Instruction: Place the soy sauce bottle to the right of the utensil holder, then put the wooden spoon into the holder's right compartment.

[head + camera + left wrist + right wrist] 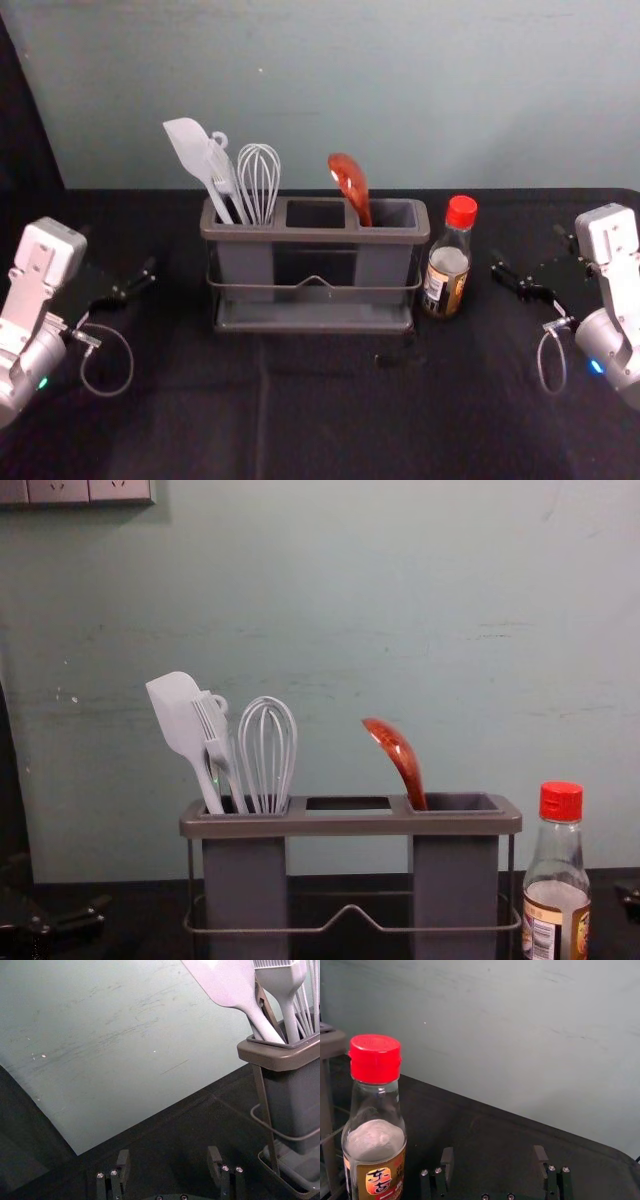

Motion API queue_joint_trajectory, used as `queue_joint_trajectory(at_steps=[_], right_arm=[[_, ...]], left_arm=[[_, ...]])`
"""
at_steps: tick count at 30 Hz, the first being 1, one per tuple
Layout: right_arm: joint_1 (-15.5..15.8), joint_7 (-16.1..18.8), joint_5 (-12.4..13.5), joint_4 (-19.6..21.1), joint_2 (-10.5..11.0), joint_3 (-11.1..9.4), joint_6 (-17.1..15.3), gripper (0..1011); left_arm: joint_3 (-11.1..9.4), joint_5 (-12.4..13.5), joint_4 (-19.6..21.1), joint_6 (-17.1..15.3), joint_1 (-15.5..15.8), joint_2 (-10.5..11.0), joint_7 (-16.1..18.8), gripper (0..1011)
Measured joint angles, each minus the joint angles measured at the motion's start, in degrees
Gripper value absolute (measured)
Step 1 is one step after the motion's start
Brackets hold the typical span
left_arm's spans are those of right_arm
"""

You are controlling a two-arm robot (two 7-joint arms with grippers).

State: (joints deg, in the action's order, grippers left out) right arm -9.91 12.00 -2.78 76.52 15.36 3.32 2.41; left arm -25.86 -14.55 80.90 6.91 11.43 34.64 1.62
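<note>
The wooden spoon (350,185) leans in the right compartment (455,885) of the utensil holder (320,236), bowl up; it should be light, stiff and a little slick, best pinched on the neck just above the holder's rim. The soy sauce bottle (448,265) stands upright just right of the holder, likely smooth, breakable glass and heavier, so grip its labelled body, not the cap. Both placements look finished. The right claw (494,1152), right of the holder beyond the bottle, is wide open and empty; the left claw (168,1154), left of the holder, likewise.
</note>
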Motion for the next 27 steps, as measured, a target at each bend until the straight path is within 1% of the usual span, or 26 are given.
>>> queue_joint_trajectory(at_steps=[27], right_arm=[[-0.22,0.15,0.10,0.22,-0.07,-0.15,0.35,1004]], left_arm=[[0.00,0.00,0.00,0.00,0.00,0.00,0.00,1012]])
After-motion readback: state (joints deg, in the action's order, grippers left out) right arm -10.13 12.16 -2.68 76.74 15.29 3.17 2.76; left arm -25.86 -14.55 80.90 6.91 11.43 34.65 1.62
